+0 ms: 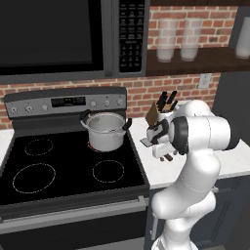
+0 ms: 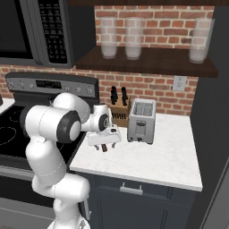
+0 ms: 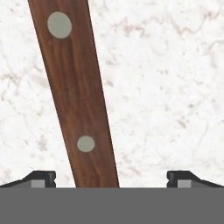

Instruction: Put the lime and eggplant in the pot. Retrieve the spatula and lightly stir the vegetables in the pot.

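White counter [image 3: 175,87], open claw [image 3: 111,177] over spatula [image 3: 78,100]

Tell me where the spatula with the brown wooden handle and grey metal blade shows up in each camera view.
Left base view: the spatula shows its brown handle end under the gripper, right of centre.
Right base view: the handle end pokes out below the gripper, left of centre.
Hand view: the handle slants from top left to bottom centre, between the open gripper's fingertips.
Shared landmark: the white marble counter it lies on.
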Robot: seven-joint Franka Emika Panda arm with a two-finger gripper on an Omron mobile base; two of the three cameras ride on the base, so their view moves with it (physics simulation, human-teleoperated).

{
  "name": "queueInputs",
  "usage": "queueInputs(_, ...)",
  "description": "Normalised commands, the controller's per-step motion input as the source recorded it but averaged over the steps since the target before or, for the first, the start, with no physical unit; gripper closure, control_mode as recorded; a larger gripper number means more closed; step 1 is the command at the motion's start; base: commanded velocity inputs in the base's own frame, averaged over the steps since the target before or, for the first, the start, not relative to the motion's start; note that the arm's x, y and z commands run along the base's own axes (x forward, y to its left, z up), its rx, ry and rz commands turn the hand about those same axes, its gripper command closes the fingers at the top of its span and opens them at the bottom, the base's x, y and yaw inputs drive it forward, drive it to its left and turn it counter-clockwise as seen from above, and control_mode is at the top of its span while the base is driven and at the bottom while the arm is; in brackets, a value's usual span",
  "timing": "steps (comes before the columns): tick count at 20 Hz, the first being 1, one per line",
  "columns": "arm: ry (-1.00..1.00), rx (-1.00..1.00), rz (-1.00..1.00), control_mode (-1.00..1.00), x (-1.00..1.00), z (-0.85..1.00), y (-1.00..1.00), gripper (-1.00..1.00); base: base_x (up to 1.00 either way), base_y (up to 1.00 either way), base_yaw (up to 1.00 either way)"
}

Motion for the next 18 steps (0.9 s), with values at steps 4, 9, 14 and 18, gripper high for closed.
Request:
queueInputs(4,0.03,0.02,0.0,-1.0,-0.01,-0.33,-0.08,1.0,0.0,0.0,0.0)
queueInputs(9,0.05,0.0,0.0,-1.0,-0.17,-0.23,0.02,1.0,0.0,0.0,0.0)
queueInputs(14,-0.04,0.0,0.05,-1.0,-0.63,0.03,0.0,1.0,0.0,0.0,0.0)
queueInputs(18,-0.15,-0.06,0.28,-1.0,-0.52,0.86,0.06,1.0,0.0,0.0,0.0)
